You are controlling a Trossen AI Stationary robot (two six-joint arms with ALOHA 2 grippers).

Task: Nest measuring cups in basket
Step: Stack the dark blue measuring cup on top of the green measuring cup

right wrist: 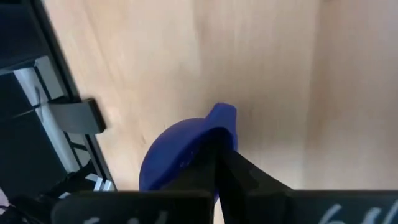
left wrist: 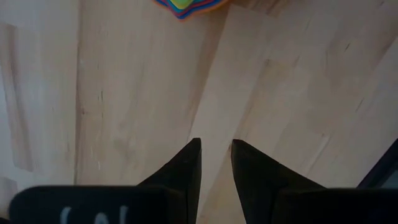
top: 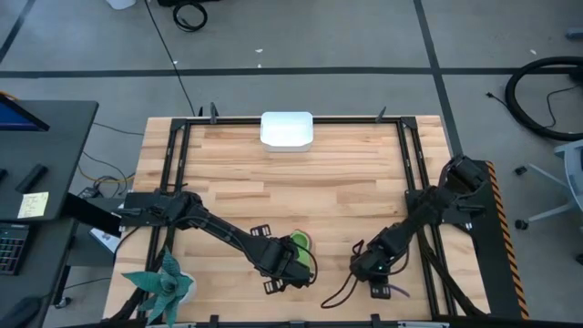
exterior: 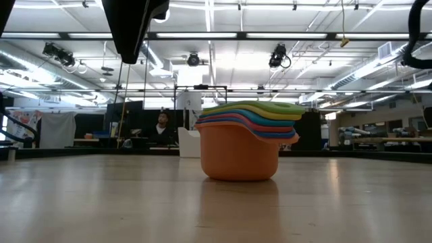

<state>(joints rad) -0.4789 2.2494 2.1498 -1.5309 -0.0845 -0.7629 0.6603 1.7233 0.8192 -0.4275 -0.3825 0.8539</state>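
Right end effector (right wrist: 217, 163) sits low over the near right part of the surface (top: 228, 182), fingers together, clamped on the rim of a dark blue cup (right wrist: 180, 155) that lies on the wood. In the high view this end effector (top: 372, 266) is near the front edge, the cup mostly hidden under it. Left end effector (left wrist: 216, 163) hangs above bare wood, fingers slightly apart, gripping nothing; in the high view it (top: 290, 264) is just beside the stack (top: 300, 242). Stack (exterior: 246, 138) of nested cups, orange at the bottom, green on top, stands on the surface near the front middle. Basket (top: 287, 129) is at the far edge, well apart from the cups. White marks on both wrist housings, not readable. Person (exterior: 161, 125) sits in the room behind. Teal plant (top: 164, 284) at near left corner.
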